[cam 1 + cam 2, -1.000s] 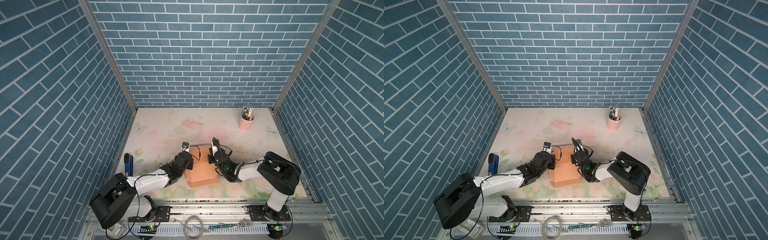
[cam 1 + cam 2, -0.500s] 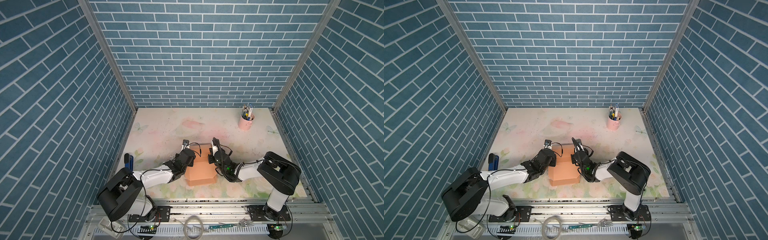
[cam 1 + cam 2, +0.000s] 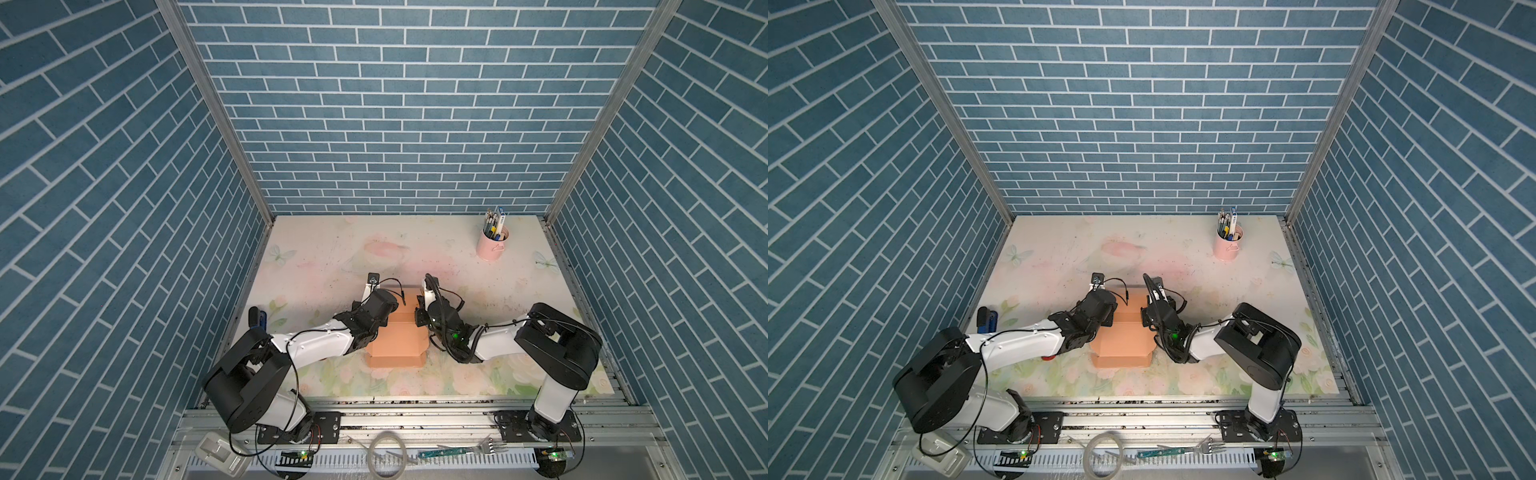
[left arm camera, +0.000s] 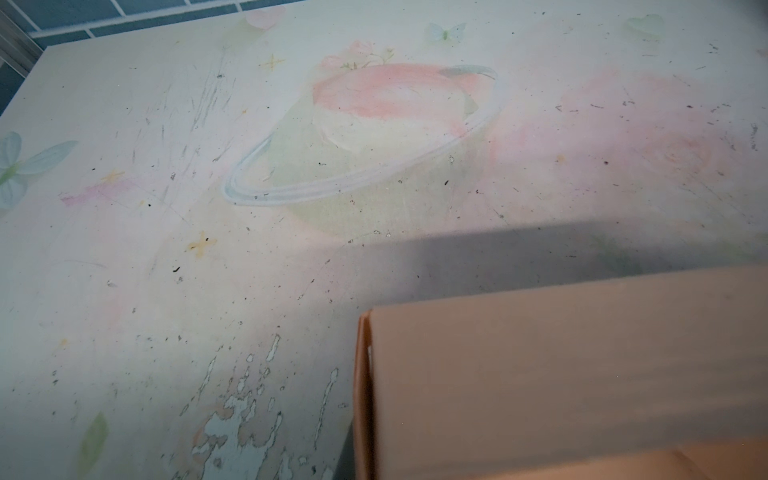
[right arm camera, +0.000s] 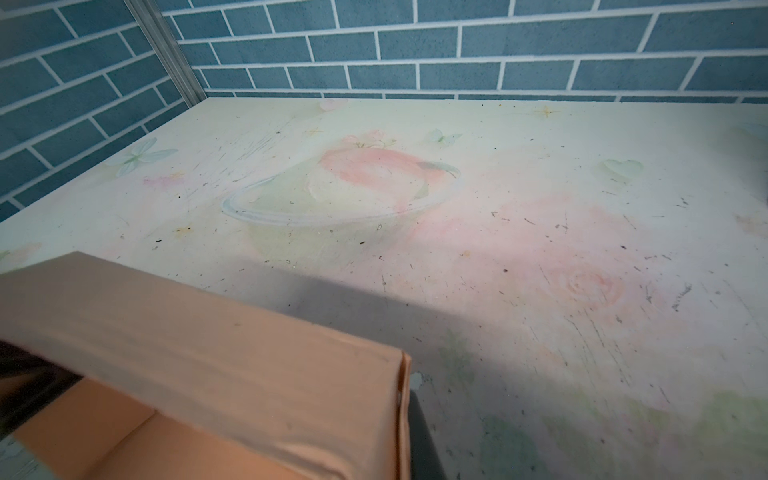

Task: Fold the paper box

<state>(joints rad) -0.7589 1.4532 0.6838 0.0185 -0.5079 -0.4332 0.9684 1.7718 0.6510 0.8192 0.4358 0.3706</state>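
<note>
The fingertips of the left gripper (image 3: 384, 305) and right gripper (image 3: 426, 309) are hidden in both top views, and whether the paper box (image 3: 397, 343) is gripped cannot be told. Its far end is covered there, and it is cut off by the frame edge in both wrist views. The contents of the pink cup (image 3: 492, 245) are pens and pencils.

The paper box (image 5: 232, 374) sits close up, peach-orange. One upright wall ends in a doubled corner edge, with the inner floor showing behind it. Something dark and blurred (image 5: 29, 382) sits at the box's open side. Beyond the box stretches the scuffed pastel mat (image 5: 540, 340), printed with a ringed planet (image 5: 345, 191), a butterfly (image 5: 137, 157) and a pink rose (image 5: 590, 286). The blue brick wall (image 5: 457, 50) and a metal corner post (image 5: 166, 50) close it off.
</note>
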